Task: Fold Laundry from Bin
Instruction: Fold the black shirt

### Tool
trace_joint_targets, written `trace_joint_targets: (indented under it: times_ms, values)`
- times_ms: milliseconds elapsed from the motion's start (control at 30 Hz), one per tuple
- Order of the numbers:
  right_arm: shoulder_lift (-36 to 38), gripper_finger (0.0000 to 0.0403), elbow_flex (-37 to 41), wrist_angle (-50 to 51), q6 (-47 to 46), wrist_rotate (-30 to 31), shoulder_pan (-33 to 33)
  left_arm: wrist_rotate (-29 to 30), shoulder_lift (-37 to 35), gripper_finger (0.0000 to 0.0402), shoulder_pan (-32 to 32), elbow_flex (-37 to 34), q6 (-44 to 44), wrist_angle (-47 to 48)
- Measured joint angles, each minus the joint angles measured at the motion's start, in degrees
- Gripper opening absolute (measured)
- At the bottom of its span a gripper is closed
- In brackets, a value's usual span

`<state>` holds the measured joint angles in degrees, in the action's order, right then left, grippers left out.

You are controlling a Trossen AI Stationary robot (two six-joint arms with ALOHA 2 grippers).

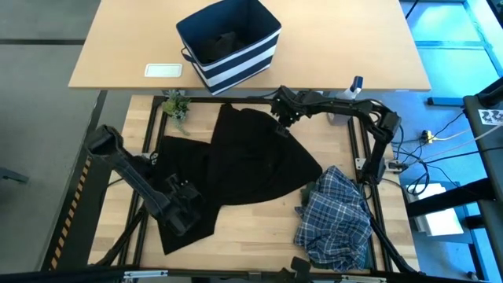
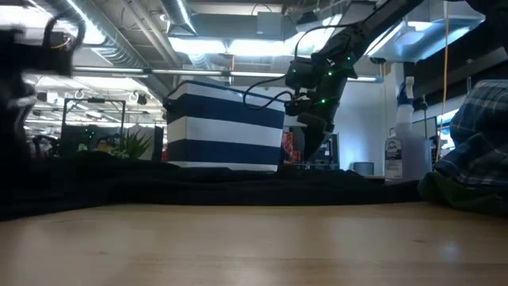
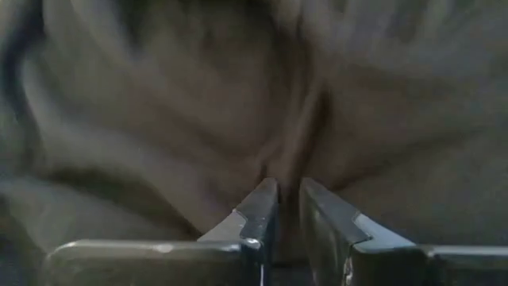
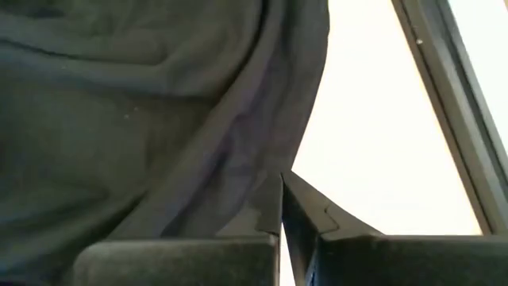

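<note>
A black garment (image 1: 251,161) lies spread over the middle and left of the wooden table. My left gripper (image 1: 185,207) is down on its near left part, fingers slightly open at the cloth (image 3: 290,199). My right gripper (image 1: 283,116) is shut at the garment's far right edge and stands raised above the table in the low view (image 2: 312,131). A blue-and-white plaid shirt (image 1: 336,222) lies crumpled at the near right. The striped navy bin (image 1: 229,41) stands on the far table with something dark inside. My left gripper is at a raised fold of the black garment (image 3: 295,163) with its two fingers slightly apart. It comes from above, slanting down. The cloth around the fold lies on the table. My right gripper pinches the garment's far right edge (image 4: 279,163) between its shut fingers, coming steeply from above. The cloth runs up to the fingertips in a drawn point (image 1: 271,119), lifted off the table there, while the rest lies flat.
A clear spray bottle (image 1: 355,85) stands at the far right by my right arm. A small green plant (image 1: 177,104) sits at the far left corner. A white card (image 1: 163,70) lies left of the bin. Bare wood shows along the near edge (image 1: 251,236).
</note>
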<state>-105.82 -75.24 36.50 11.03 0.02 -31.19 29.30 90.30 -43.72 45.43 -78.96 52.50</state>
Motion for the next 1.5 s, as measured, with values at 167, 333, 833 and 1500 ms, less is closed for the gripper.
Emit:
trace_joint_targets:
  times_ms: [167,333,833,1500]
  values:
    - [0.0,0.0005,0.0,-0.2,-0.1,-0.2,-0.5,6.9,-7.7,0.0083,0.0,0.0,1.4,-1.4]
    - [0.0,0.0005,0.0,-0.7,-0.1,-0.7,-0.4,15.7,-12.5,0.0113,2.6,0.0,4.5,-1.4]
    - [0.0,0.0005,0.0,-4.6,1.4,-13.8,-0.3,-1.1,-16.2,0.0174,47.7,0.0,56.7,-25.3]
    - [6.0,0.0005,0.0,-6.8,4.0,-14.6,7.4,-36.2,4.7,0.0174,90.5,-0.6,73.2,-50.9]
